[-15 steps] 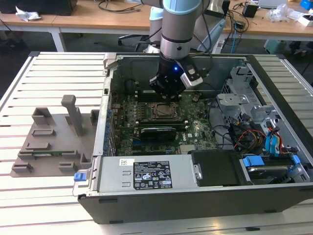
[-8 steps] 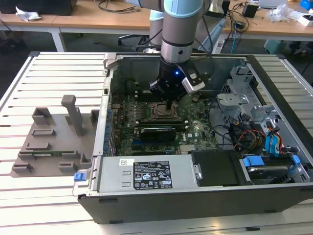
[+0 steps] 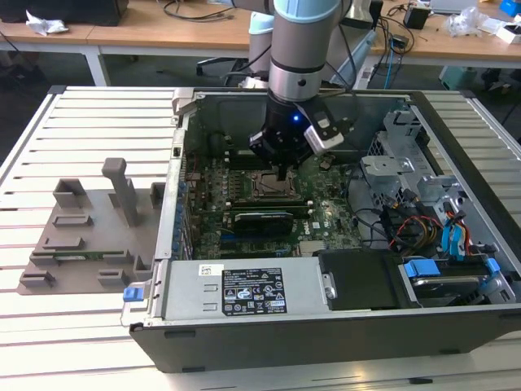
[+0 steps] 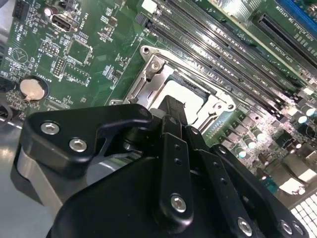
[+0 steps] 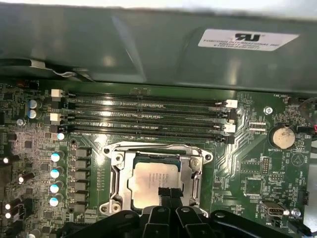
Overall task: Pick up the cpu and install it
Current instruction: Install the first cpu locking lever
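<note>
Hanging low inside the open computer case (image 3: 342, 326), the gripper (image 5: 169, 193) has its fingertips pressed close together, resting at one edge of the cpu (image 5: 151, 181). The cpu lies flat inside the metal socket frame (image 5: 115, 171) on the green board (image 5: 247, 173). Beside the frame run the long black memory slots (image 5: 143, 116), with a coin battery (image 5: 281, 136) further off.

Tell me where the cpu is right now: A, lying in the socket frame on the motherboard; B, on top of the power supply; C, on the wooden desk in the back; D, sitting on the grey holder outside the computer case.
A: in both wrist views the cpu lies flat inside the metal socket frame on the motherboard, with the gripper right at its edge.
</note>
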